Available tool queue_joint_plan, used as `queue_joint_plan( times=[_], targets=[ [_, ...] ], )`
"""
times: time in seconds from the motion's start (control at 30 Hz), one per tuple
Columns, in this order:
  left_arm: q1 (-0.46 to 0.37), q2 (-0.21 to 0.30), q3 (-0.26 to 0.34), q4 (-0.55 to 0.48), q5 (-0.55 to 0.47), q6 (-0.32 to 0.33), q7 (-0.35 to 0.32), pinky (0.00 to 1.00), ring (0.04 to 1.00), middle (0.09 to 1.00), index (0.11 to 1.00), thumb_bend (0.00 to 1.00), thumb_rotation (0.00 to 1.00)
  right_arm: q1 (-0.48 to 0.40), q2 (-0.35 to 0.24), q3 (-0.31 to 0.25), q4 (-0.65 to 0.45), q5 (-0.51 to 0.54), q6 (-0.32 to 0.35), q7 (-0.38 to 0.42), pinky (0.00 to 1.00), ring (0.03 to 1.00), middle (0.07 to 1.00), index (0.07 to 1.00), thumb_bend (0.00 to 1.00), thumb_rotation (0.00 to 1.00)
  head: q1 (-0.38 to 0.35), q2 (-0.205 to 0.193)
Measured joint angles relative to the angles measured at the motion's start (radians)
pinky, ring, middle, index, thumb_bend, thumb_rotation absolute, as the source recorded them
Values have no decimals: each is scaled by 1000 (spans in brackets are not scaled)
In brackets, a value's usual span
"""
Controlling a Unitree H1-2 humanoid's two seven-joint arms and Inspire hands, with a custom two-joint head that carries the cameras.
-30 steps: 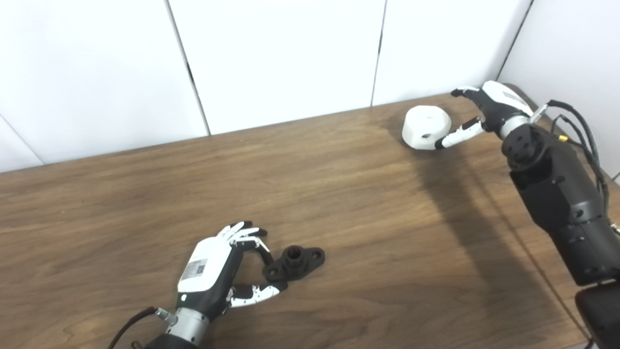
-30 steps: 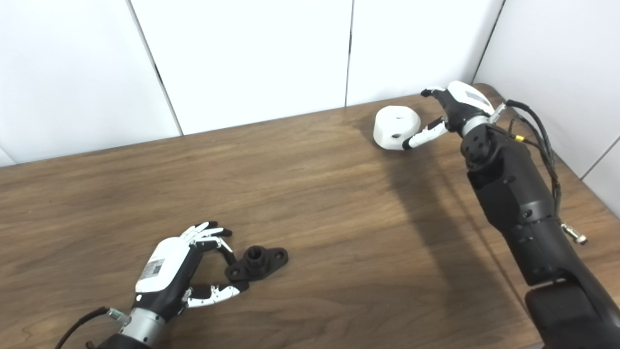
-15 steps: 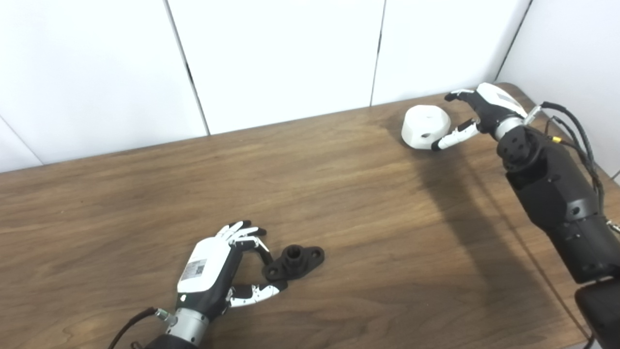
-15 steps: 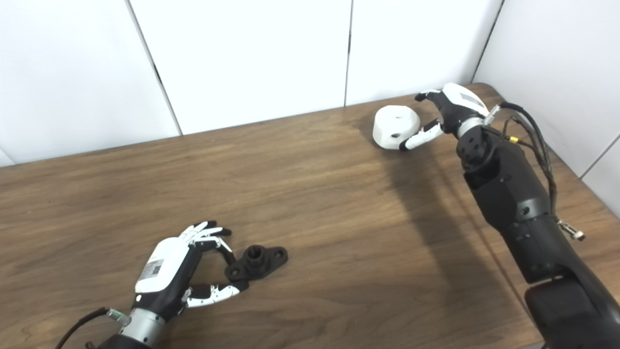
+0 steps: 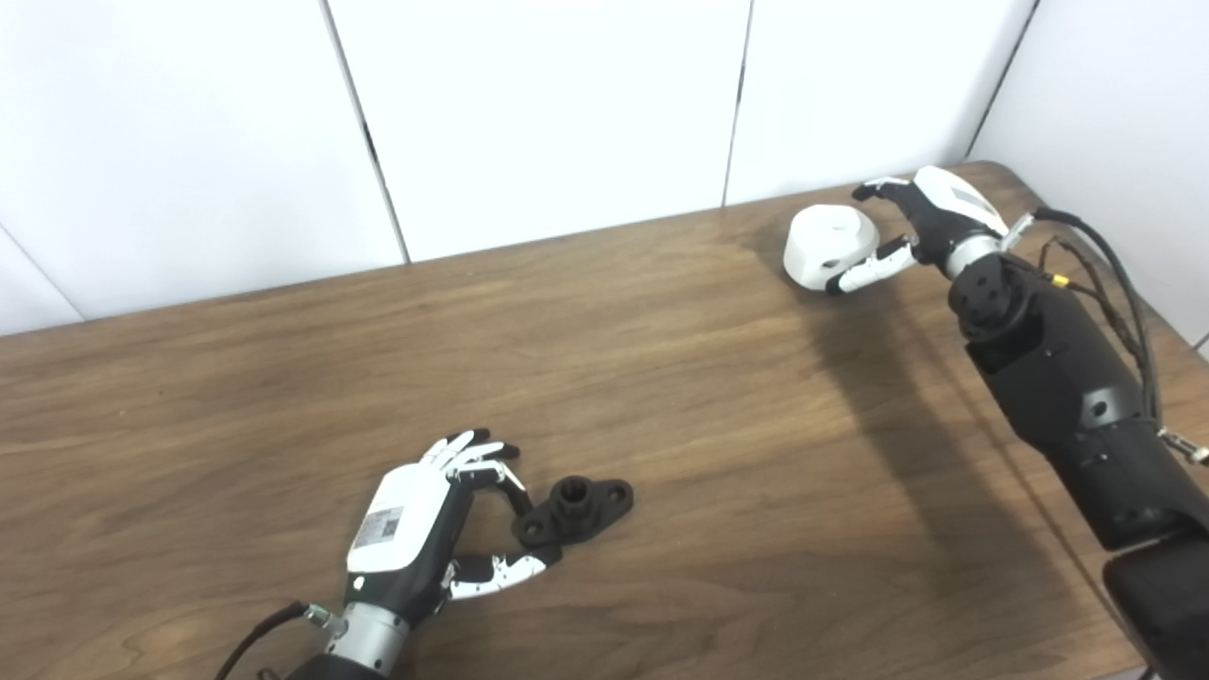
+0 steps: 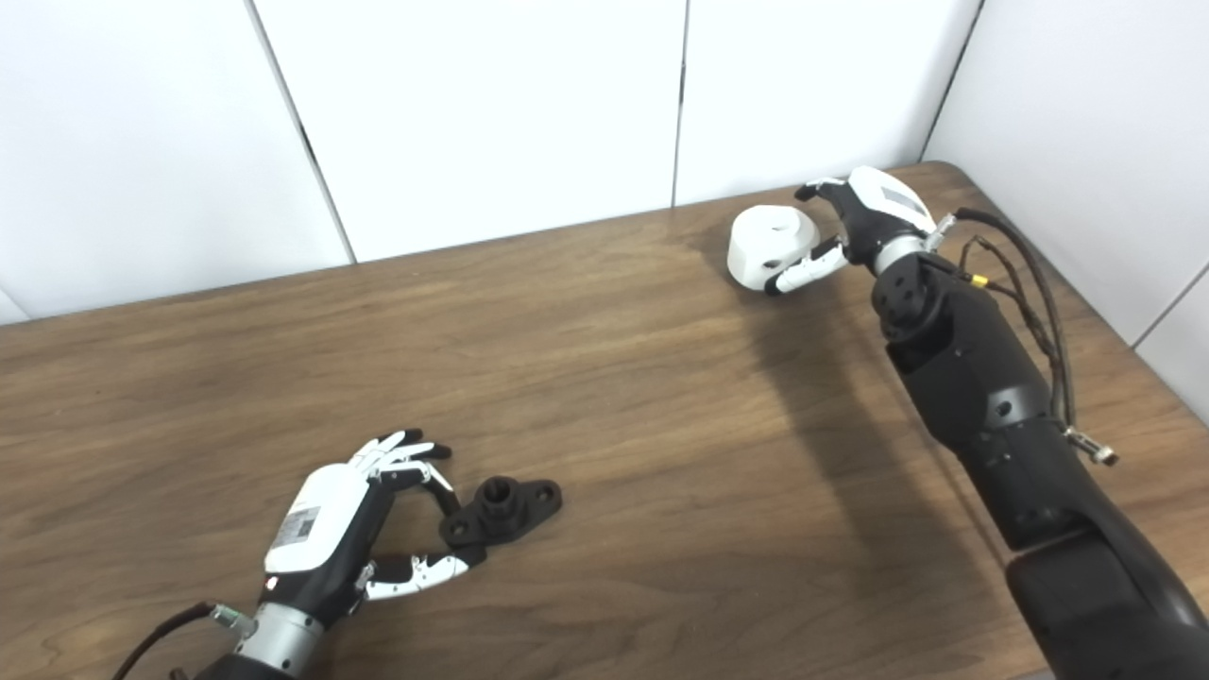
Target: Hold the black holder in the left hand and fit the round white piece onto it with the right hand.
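Note:
The black holder (image 5: 573,511) lies flat on the table near the front, a short post standing up between its two holed lobes. My left hand (image 5: 416,529) sits just left of it, with curled fingers (image 5: 491,469) and thumb pinching the holder's left lobe from both sides. The round white piece (image 5: 825,246) rests at the far right of the table. My right hand (image 5: 911,222) is at its right side, spread open around it. The thumb lies along the piece's front and the fingers (image 6: 814,189) reach over its back rim.
The wooden table (image 5: 661,378) ends at white wall panels behind and to the right. Its rounded back right corner (image 6: 945,170) is just behind my right hand. My black right forearm (image 6: 992,416) crosses the table's right side.
My right hand has moved left, closer around the white piece, with thumb and fingers now straddling it. The white piece, the holder and my left hand have stayed still.

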Motion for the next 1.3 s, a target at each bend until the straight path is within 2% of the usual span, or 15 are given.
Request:
queue_joint_plan(
  times=[0.37, 0.87, 1.3],
  targets=[
    [0, -1, -1, 0, 0, 1, 0, 922, 922, 813, 488, 517, 49, -18, 14, 25, 55, 17, -23, -35, 889, 947, 878, 824, 854, 275, 9, 0],
    [0, -7, -1, -1, 5, 6, -1, 926, 922, 817, 488, 517, 51, -41, 20, 36, 90, 27, -34, -46, 902, 948, 880, 813, 843, 274, 15, 3],
    [-1, -9, -6, -4, 6, 22, -2, 917, 922, 816, 488, 517, 51, -41, 17, 36, 88, 29, -34, -46, 915, 956, 880, 708, 798, 237, 17, 9]
  ],
)
